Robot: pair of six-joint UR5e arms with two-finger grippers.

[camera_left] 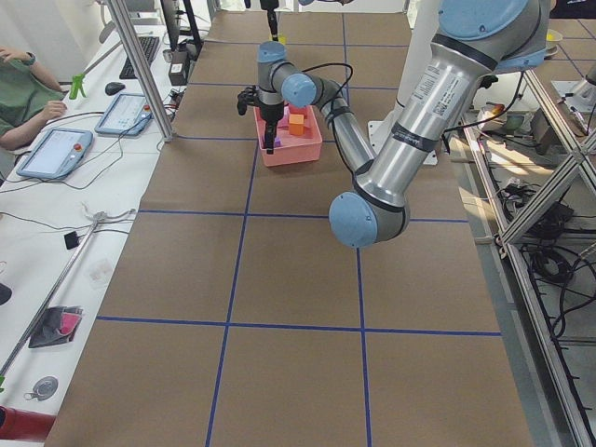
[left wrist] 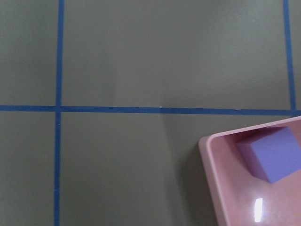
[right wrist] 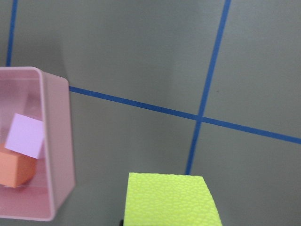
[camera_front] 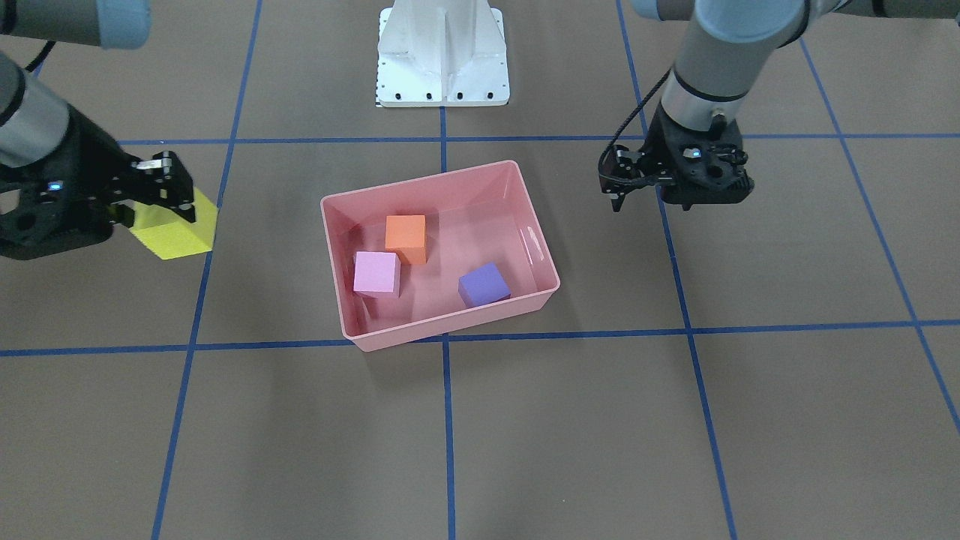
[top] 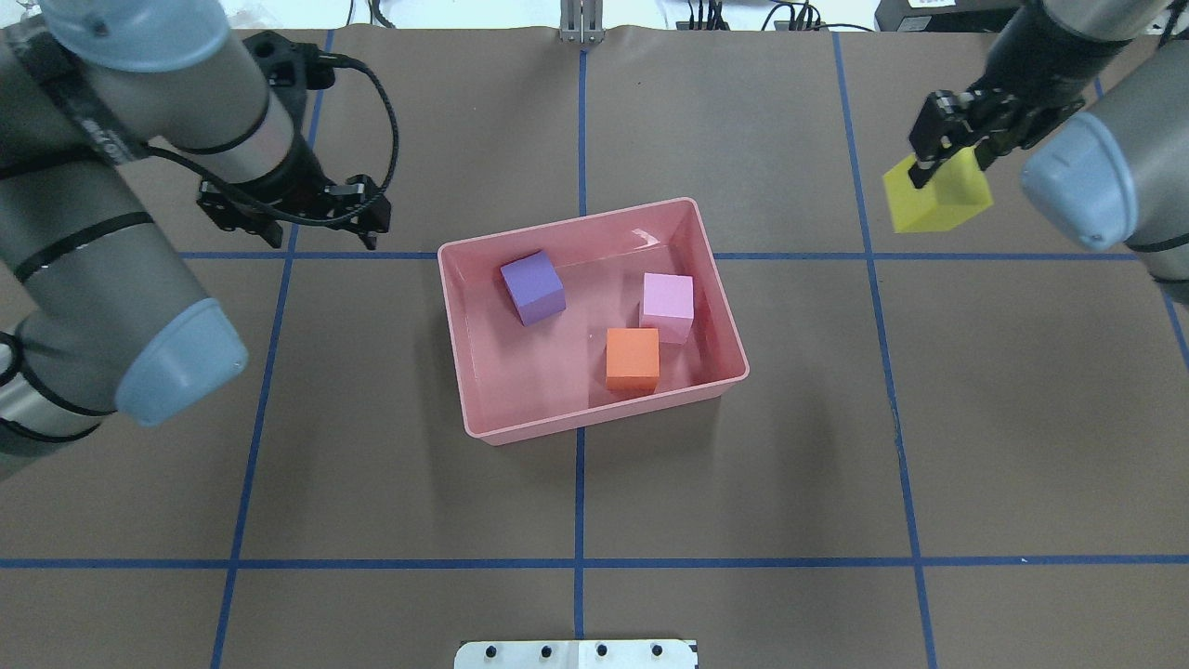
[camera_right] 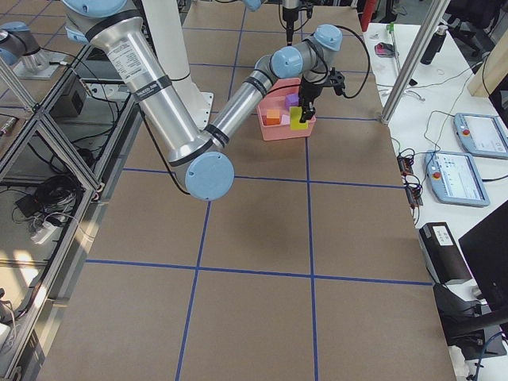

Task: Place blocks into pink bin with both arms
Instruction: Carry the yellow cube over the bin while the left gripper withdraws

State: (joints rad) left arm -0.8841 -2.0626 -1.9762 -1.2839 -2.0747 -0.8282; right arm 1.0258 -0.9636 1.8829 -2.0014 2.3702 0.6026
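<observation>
The right gripper (top: 946, 153) is clamping the yellow block (top: 936, 195) between its jaws, holding it above the table out at two o'clock from the pink bin (top: 483, 344) in the overhead view. The left gripper (top: 320, 216) is hanging empty at ten o'clock from the bin, its fingers looking spread wide apart. Inside the bin the orange block (top: 633, 359) is sitting nearest, the light pink block (top: 667, 307) just beyond it, the purple block (top: 533, 288) farther over toward ten o'clock. By my reckoning, three are in and this is the last carry. The next move is calling for travel toward eight o'clock, clearing the rim, and a release inside the bin. There is open brown table between gripper and bin.
</observation>
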